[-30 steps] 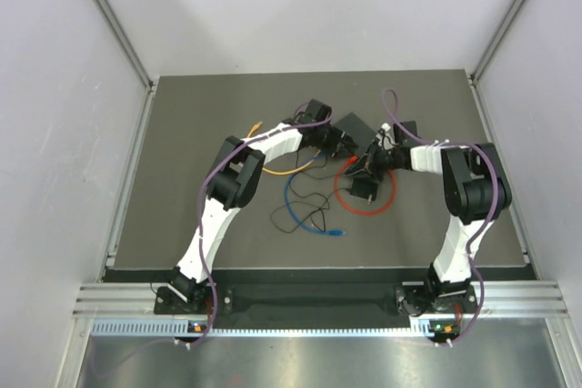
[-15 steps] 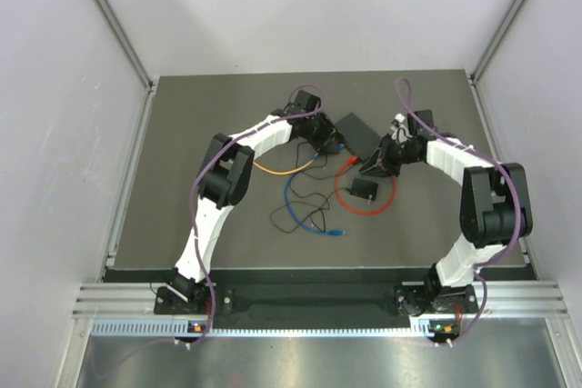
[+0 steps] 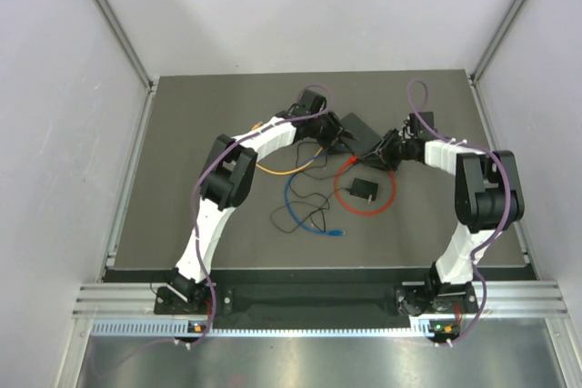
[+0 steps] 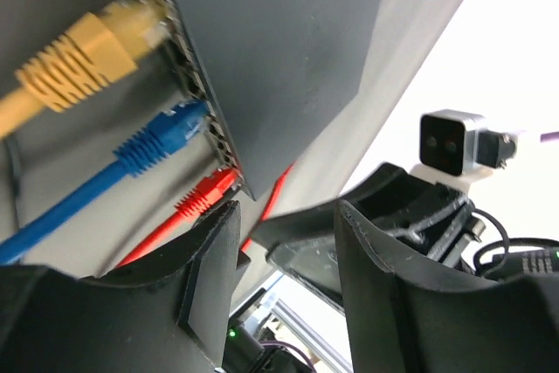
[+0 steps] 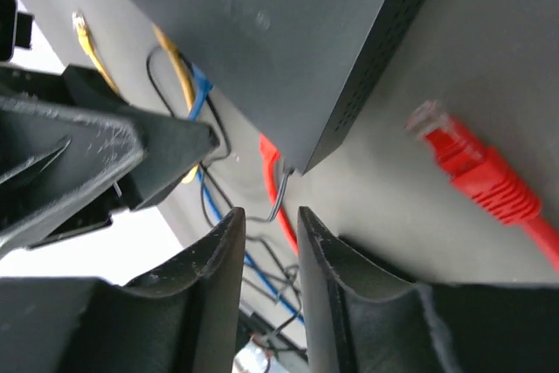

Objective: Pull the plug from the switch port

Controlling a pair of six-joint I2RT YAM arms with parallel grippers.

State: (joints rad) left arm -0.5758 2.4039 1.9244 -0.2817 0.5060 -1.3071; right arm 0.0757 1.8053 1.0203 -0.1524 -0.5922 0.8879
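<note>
Top external view shows the mat (image 3: 182,179) with both arms reaching to the switch (image 3: 357,127), which lies at about 1 o'clock from the mat's middle. The left gripper (image 3: 334,140) sits at the switch's 8 o'clock and the right gripper (image 3: 382,154) at its 4 o'clock. The switch is a flat matte-black box with a perforated side wall and a row of ports along one long edge. As I judge it, the pull is not yet made: in the left wrist view a yellow plug (image 4: 92,54), a blue plug (image 4: 166,133) and a red plug (image 4: 205,198) all look seated in that row, and neither gripper is on any of them. The left gripper stands fairly wide and empty, aimed at the red-plug corner. The right gripper is narrow, with a thin black wire (image 5: 278,203) running toward its gap, and it grips nothing I can see. A loose plug (image 5: 463,159), also red, lies on the mat at 3 o'clock in the right wrist view. What remains is to close on a seated plug and draw it straight out.
</note>
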